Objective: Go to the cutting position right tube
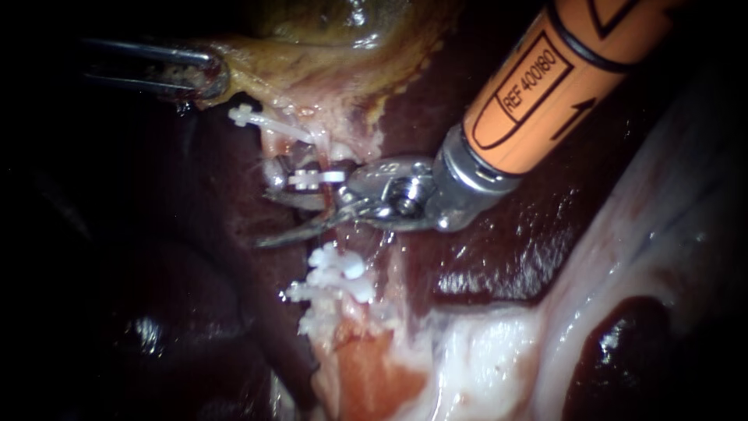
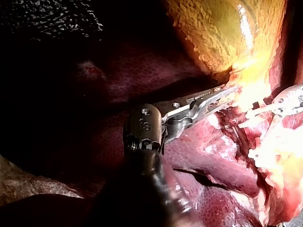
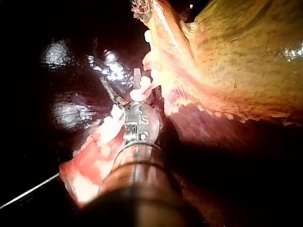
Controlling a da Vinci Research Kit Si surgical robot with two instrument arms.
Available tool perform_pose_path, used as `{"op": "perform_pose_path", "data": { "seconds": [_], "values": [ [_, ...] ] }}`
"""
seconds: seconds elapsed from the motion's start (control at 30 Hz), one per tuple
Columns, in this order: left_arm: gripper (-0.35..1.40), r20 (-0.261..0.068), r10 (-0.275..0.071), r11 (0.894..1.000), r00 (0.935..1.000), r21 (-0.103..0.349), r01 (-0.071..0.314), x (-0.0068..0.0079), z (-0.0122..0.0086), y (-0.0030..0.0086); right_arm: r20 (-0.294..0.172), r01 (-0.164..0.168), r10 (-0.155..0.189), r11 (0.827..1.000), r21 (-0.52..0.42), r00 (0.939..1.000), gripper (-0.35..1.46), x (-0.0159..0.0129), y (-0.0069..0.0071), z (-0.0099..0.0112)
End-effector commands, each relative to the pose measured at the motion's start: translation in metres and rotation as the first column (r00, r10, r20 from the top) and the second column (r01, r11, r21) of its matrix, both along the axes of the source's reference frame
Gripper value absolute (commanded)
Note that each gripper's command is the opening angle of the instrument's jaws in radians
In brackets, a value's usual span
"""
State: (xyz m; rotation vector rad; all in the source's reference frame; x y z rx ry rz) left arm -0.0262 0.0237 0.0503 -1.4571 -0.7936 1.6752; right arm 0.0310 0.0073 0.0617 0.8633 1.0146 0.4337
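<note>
Where clips [image 1: 335, 273] crowd the tube [image 1: 308, 204], right instrument [image 1: 269, 209] blades parted, liver [image 1: 499, 249] around.

The dark red liver [image 1: 499, 257] is the bed beneath everything in view. On it lies the yellow-green gallbladder [image 1: 327, 31]. From it a pale tube [image 1: 345, 146] runs down over the liver, bearing white clips [image 1: 335, 277]. A broad whitish band of tissue [image 1: 499, 343] lies across the liver beside them.
</note>
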Motion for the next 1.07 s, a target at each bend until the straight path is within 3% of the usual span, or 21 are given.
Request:
{"op": "perform_pose_path", "data": {
  "seconds": [0.03,0.17,0.3,0.5,1.0,1.07],
  "values": [
    [-0.35,0.001,0.001,1.0,1.0,0.0,-0.001,0.0,0.0,0.0,-0.017,0.003,-0.003,1.0,0.014,0.9999,1.35,0.0,0.0,-0.0003],
    [-0.35,0.001,0.001,1.0,1.0,0.0,-0.001,0.0,0.0,0.0,-0.078,0.034,-0.028,0.997,0.067,0.9966,1.33,0.0001,-0.0002,-0.0017],
    [-0.35,0.001,0.001,1.0,1.0,0.0,-0.001,0.0,0.0,0.0,-0.15,0.083,-0.064,0.989,0.12,0.9866,1.3,0.0003,-0.0004,-0.0041],
    [-0.35,0.001,0.001,1.0,1.0,0.0,-0.001,0.0001,0.0001,0.0,-0.205,0.107,-0.074,0.983,0.152,0.9759,1.28,0.0005,-0.0008,-0.0066],
    [-0.35,0.001,0.001,1.0,1.0,0.0,-0.001,0.0001,0.0,0.0,-0.208,0.115,-0.081,0.981,0.156,0.9747,1.28,0.0003,-0.0007,-0.0069],
    [-0.35,0.001,0.001,1.0,1.0,0.0,-0.001,0.0001,0.0,0.0,-0.204,0.103,-0.071,0.983,0.153,0.9765,1.26,0.0003,-0.0007,-0.0067]
  ]
}}
